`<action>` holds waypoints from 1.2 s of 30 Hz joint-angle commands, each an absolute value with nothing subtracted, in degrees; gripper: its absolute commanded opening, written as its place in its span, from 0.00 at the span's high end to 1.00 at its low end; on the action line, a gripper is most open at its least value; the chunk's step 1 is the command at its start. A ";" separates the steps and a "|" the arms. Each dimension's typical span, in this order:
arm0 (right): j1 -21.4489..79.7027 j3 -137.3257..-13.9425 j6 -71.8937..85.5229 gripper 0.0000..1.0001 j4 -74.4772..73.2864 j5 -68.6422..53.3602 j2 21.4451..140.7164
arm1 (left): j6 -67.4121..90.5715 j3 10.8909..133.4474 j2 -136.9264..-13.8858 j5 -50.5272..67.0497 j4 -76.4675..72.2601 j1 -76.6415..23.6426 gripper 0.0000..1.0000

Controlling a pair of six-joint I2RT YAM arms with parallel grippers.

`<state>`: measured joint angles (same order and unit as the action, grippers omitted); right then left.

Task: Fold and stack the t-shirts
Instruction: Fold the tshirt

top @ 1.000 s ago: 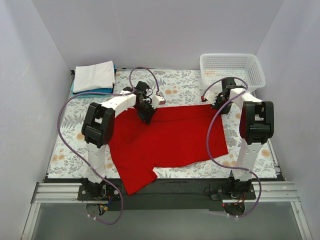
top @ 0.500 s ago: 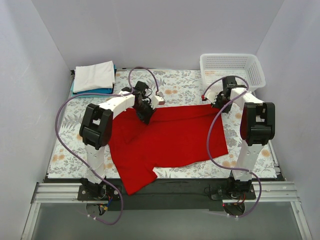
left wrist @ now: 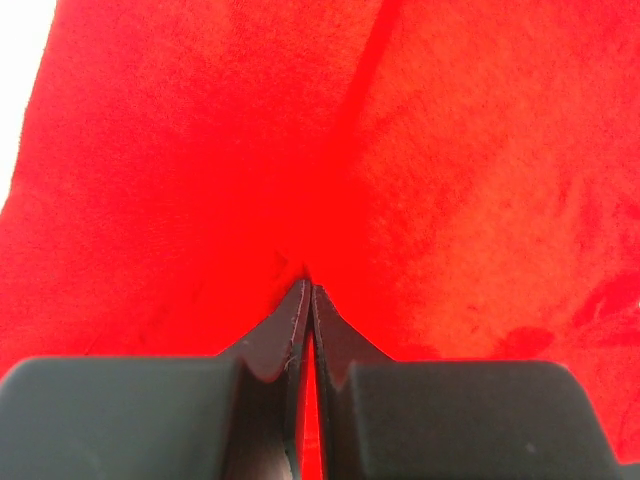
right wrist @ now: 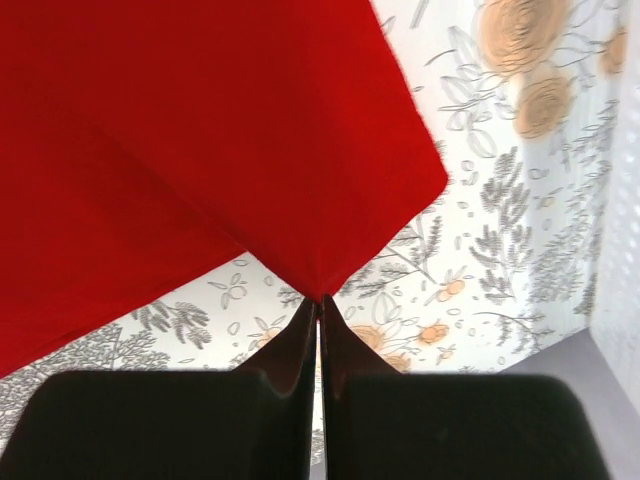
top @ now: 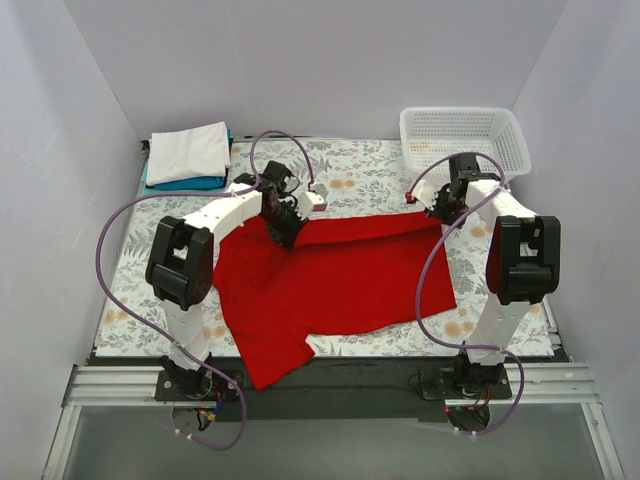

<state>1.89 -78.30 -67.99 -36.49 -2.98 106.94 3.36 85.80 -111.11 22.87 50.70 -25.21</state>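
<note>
My left gripper [left wrist: 306,289] is closed on the red shirt [top: 345,280] at its 11 o'clock edge. My right gripper [right wrist: 319,300] pinches the 1 o'clock corner. The shirt lies mid-table [top: 135,270], far hem held, presumably for folding toward 6 o'clock.

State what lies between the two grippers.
The red shirt: its far edge spans from the left gripper to the right gripper, seen in the top view.

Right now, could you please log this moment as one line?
left gripper shut on red t-shirt | right gripper shut on its corner
</note>
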 commanded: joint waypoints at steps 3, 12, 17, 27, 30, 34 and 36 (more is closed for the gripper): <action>1.85 -75.32 -73.04 0.99 -38.32 -1.67 105.38 | 1.67 83.94 -107.14 23.20 53.44 -25.22 1.00; 1.93 -76.11 -71.37 0.68 -39.98 -2.72 107.06 | 5.45 83.32 -108.11 26.72 53.44 -25.23 0.74; 2.90 -77.07 -69.00 0.49 -43.76 -7.02 102.49 | 8.52 80.08 -101.17 33.38 53.61 -17.35 0.70; 23.61 -87.53 -49.32 0.52 -42.55 -18.54 100.81 | 17.30 73.02 -97.72 43.49 51.04 3.24 0.69; 30.03 -90.87 -45.01 0.52 -37.72 -18.64 102.83 | 18.54 71.38 -99.05 48.07 52.65 5.27 0.70; 36.03 -92.98 -42.37 0.49 -31.56 -18.10 105.64 | 18.64 64.71 -96.25 49.66 50.36 5.36 0.69; 38.39 -94.92 -41.23 0.47 -29.89 -18.81 108.01 | 16.71 62.50 -94.32 49.31 49.84 5.27 0.68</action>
<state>36.32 -92.09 -45.47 -34.83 -17.10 105.30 17.78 65.14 -98.76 45.58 50.39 5.80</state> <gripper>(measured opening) 0.520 0.311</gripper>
